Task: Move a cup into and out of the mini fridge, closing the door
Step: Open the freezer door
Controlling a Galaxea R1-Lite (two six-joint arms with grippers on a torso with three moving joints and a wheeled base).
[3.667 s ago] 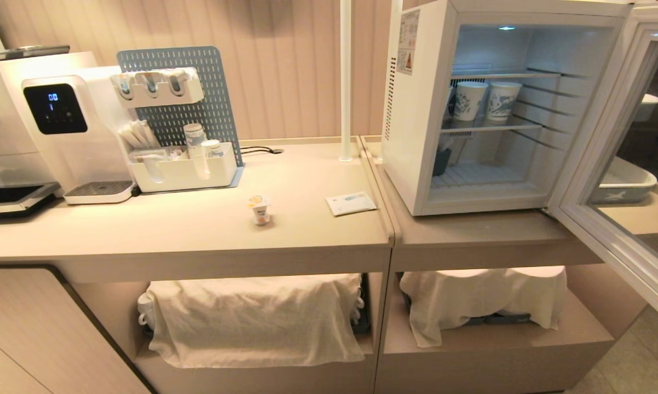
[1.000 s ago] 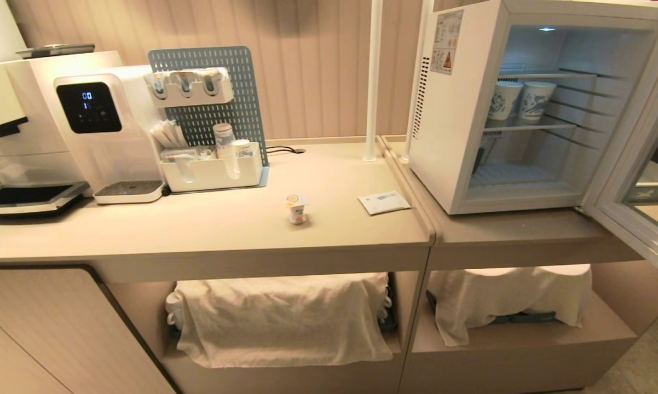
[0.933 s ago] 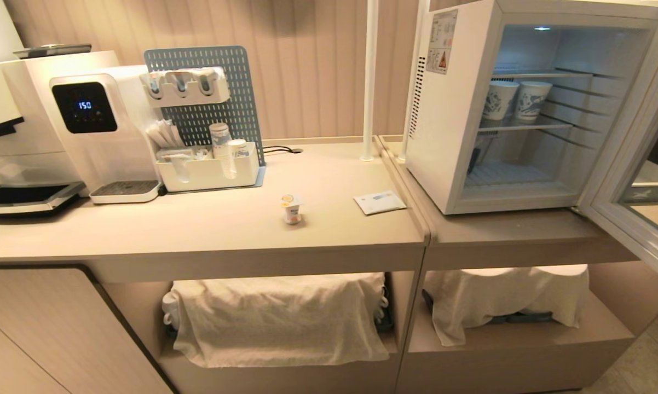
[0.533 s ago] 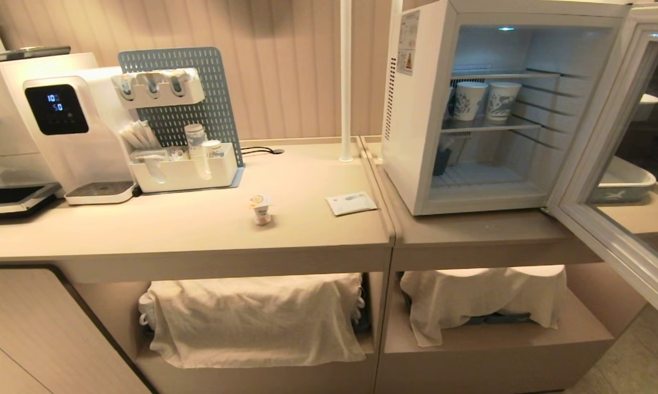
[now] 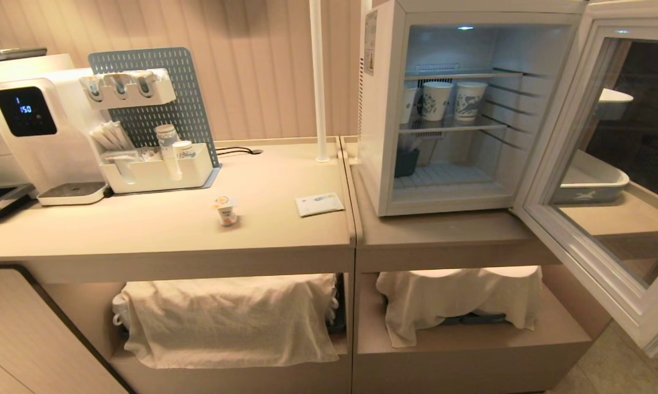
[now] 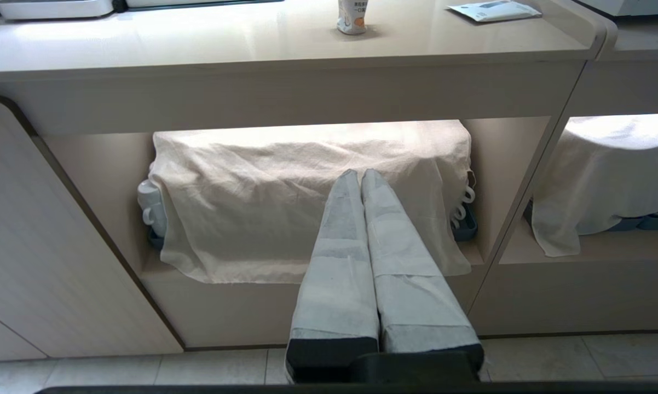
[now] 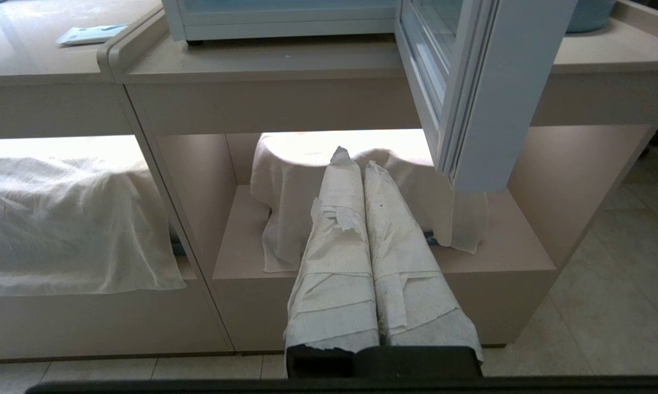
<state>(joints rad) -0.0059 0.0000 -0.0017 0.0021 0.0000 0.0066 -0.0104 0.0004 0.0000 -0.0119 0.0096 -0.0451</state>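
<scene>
The cup (image 5: 226, 210), tiny and white with an orange label, stands upright on the beige counter; in the left wrist view the cup (image 6: 352, 15) shows only in part at the counter's far side. The mini fridge (image 5: 386, 115) stands on the lower counter with its inside lit. Its door (image 5: 592, 241) hangs wide open to the right, and the door's edge (image 7: 485, 104) shows in the right wrist view. My left gripper (image 6: 360, 174) is shut and empty, low in front of the shelf. My right gripper (image 7: 352, 157) is shut and empty, below the door.
Three printed paper cups (image 5: 452, 101) stand on the fridge's wire shelf. A paper packet (image 5: 319, 204) lies near the counter's right end. A water dispenser (image 5: 33, 131) and pegboard organiser (image 5: 154, 158) stand at the back left. Cloth-covered items (image 5: 228, 317) fill the lower shelves.
The whole head view has shifted left over the last second, so the camera has turned rightwards. The cup, fridge and door keep their places on the counter.
</scene>
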